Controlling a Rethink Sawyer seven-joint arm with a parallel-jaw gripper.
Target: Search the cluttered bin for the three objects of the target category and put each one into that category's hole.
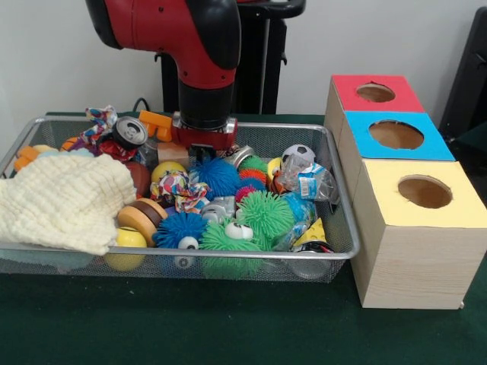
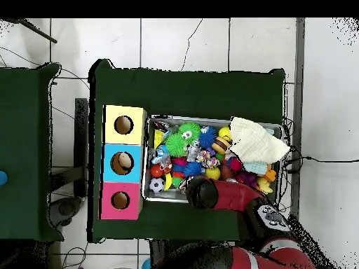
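The silver wire-mesh bin [image 1: 338,194] is packed with toys and also shows in the overhead view [image 2: 146,183]. My gripper [image 1: 204,150] reaches down into the clutter at the bin's far side, beside a blue spiky ball [image 1: 221,176]. What it touches is hidden by the toys. In the overhead view the arm [image 2: 203,193] covers it. I cannot make out any plush animal toy for certain; the pile and a cloth hide much. The red-topped hole [image 1: 375,93] is on the farthest wooden box, to the right of the bin, and shows in the overhead view [image 2: 120,200].
A cream knitted cloth [image 1: 65,199] covers the bin's left part. Green spiky balls [image 1: 266,213], a small soccer ball [image 1: 299,155], a can [image 1: 129,132] and rope toys fill the rest. Blue-topped [image 1: 396,134] and yellow-topped [image 1: 424,192] holes lie nearer the camera.
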